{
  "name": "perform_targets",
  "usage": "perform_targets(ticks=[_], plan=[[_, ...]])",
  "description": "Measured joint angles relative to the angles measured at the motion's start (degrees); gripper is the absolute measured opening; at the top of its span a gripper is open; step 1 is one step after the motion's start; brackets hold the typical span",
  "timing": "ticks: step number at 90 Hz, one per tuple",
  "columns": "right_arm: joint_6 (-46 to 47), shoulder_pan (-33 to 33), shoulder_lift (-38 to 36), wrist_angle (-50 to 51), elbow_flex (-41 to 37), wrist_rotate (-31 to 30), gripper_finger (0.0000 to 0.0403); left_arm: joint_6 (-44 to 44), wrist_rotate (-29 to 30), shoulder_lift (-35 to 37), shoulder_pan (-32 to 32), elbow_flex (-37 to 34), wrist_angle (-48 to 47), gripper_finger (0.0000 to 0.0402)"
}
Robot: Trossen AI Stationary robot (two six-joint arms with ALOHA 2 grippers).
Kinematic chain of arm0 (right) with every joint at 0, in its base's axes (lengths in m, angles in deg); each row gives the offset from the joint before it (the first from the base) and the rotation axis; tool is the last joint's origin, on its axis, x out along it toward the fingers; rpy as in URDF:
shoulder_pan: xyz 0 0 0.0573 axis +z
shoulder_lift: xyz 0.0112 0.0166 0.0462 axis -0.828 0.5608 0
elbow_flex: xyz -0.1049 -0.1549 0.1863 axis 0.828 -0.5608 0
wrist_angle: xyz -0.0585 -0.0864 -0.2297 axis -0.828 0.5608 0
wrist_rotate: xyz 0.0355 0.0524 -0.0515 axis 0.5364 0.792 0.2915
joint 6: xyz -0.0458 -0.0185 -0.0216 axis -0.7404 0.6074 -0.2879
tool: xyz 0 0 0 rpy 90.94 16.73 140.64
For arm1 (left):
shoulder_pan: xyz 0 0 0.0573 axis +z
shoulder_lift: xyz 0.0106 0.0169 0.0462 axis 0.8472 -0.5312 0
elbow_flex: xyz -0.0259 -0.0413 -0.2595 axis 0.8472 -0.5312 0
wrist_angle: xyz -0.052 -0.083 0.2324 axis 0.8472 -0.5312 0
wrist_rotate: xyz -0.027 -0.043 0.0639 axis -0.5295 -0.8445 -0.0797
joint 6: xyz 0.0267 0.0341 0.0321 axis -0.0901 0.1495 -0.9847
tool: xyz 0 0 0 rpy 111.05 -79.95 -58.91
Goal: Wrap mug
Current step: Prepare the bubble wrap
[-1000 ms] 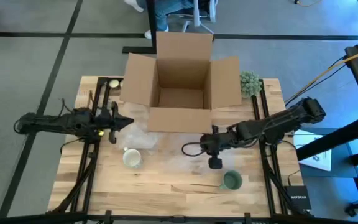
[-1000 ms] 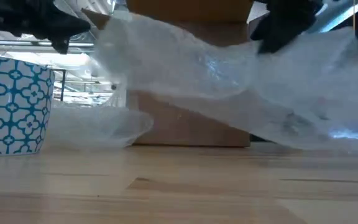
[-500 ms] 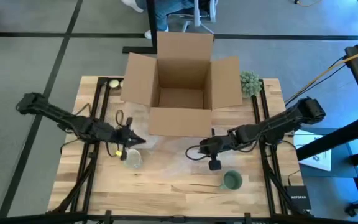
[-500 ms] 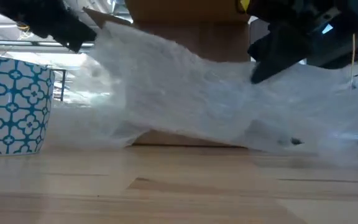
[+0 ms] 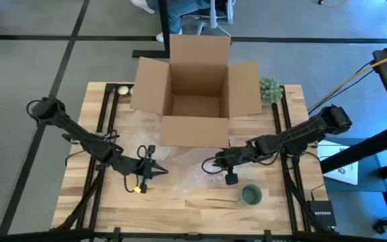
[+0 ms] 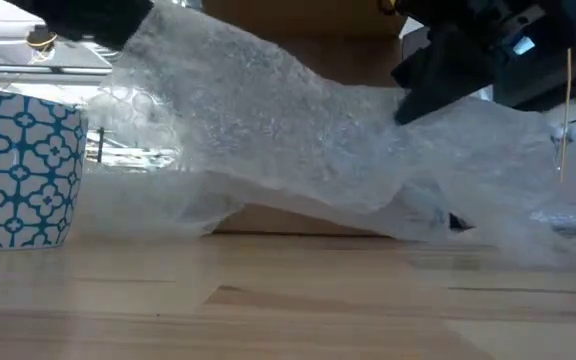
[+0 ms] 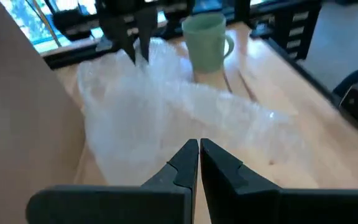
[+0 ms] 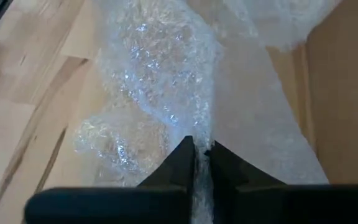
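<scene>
The wooden table (image 5: pixel 200 202) carries an open cardboard box (image 5: pixel 195 91) at its far side, beyond both claws. In front of the box a sheet of bubble wrap (image 5: pixel 183 171) stretches between the two claws, raised off the table at its right end (the low view shows this best). The left gripper (image 5: pixel 158 172) sits at the sheet's left end, its fingers (image 7: pixel 185 163) closed but holding nothing. The right gripper (image 5: pixel 215 163) holds the opposite end, its fingers (image 8: pixel 185 163) clamped on a fold of the plastic. A green mug (image 5: pixel 250 195) stands upright just in front of the right claw, toward the table's near edge, apart from the wrap. A white mug with a blue pattern (image 6: pixel 20 165) stands by the left claw; from above it is hidden beneath that arm. A small green plant (image 5: pixel 270 89) sits past the right claw, beside the box's right flap.
</scene>
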Motion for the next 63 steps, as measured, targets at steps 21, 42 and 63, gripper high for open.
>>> perform_targets(ticks=[21,42,63], plan=[[-0.18,0.0,0.0,-0.1,0.0,0.02,0.0009,-3.72,-0.32,-6.15,-0.6,8.12,-9.96,0.0078],[0.3,0.0,0.0,-0.41,0.0,1.34,0.0009,-5.15,1.65,-9.69,-1.79,9.38,-12.39,0.0139],[0.92,0.0,0.0,-2.06,0.0,1.56,0.0009,-11.85,3.85,-11.25,-1.38,9.38,-3.56,0.0157]])
